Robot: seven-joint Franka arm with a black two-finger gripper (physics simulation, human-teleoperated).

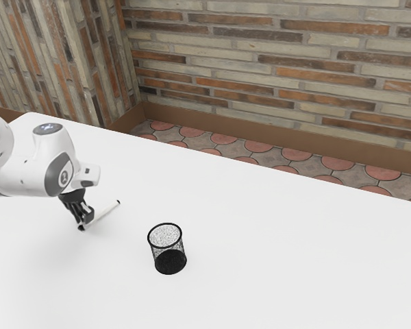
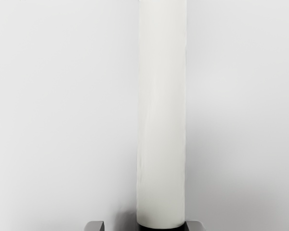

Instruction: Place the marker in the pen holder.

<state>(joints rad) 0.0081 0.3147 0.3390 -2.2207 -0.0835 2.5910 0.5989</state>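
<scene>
Reaching in from the exterior view's left, the white arm (image 1: 27, 161) puts its black fingers (image 1: 88, 214) low over the bench (image 1: 260, 253), at one end of the marker (image 1: 105, 212). They stand parted, astride the barrel near its black end: in the wrist view one tip is just beside it, a gap separates the other, so I judge nothing is gripped. From there the marker's long axis slants off toward the exterior view's right and the back wall, lying low and well tilted from upright. Further right and nearer the camera stands the mesh pen holder (image 1: 169, 250), upright, mouth up, well apart. The axis points past it, so after closing across the barrel, the move calls for lifting, carrying sideways and tipping the marker steeply.
</scene>
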